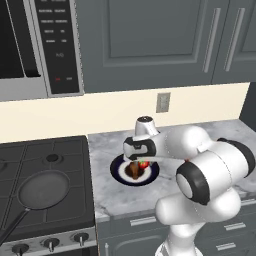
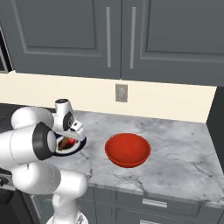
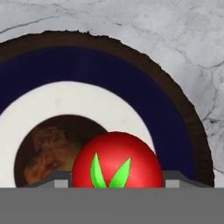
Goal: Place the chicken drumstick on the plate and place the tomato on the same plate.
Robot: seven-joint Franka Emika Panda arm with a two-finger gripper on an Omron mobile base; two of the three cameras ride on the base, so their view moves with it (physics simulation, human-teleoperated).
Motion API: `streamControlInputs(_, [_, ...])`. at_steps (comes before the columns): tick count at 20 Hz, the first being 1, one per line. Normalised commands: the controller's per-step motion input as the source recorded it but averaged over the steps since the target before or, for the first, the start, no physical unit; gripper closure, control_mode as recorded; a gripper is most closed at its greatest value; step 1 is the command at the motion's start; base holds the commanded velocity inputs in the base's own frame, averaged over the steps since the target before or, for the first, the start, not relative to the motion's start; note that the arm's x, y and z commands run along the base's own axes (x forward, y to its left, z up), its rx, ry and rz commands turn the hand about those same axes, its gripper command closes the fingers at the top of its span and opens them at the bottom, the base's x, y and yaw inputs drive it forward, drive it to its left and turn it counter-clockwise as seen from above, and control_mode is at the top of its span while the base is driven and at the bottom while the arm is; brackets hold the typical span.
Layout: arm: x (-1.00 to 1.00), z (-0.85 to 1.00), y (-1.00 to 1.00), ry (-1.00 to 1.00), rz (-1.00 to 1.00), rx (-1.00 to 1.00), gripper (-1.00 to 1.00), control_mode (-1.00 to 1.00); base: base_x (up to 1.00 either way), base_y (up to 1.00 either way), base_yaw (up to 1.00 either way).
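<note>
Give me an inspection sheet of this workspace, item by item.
Surface: grey marble counter.
Job's things: plate on the counter; chicken drumstick on its dark brown centre; tomato over the plate, between the jaws.
Clutter: red bowl right of the plate; frying pan on the stove.
Grippers: gripper above the plate, jaws around the tomato.
Cables: nothing seen.
Surroundings: grey cabinets, wall outlet, microwave.

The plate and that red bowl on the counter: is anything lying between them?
No. In the right base view, only bare marble counter lies between the plate and the red bowl. The drumstick sits on the plate itself.
</note>
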Motion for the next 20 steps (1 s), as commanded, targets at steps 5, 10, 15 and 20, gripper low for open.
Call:
streamControlInputs(5, [0.00,0.00,0.00,0.00,0.00,0.00,-1.00,-1.00,0.00,0.00,0.00])
streamControlInputs(10, [-0.10,0.04,0.00,-0.02,0.00,0.00,-1.00,-1.00,0.00,0.00,0.00])
streamControlInputs(15, [-0.34,0.27,0.00,-0.09,0.00,0.00,-1.00,-1.00,0.00,0.00,0.00])
streamControlInputs(20, [-0.93,0.55,0.00,-0.17,0.00,0.03,-1.00,-1.00,0.00,0.00,0.00])
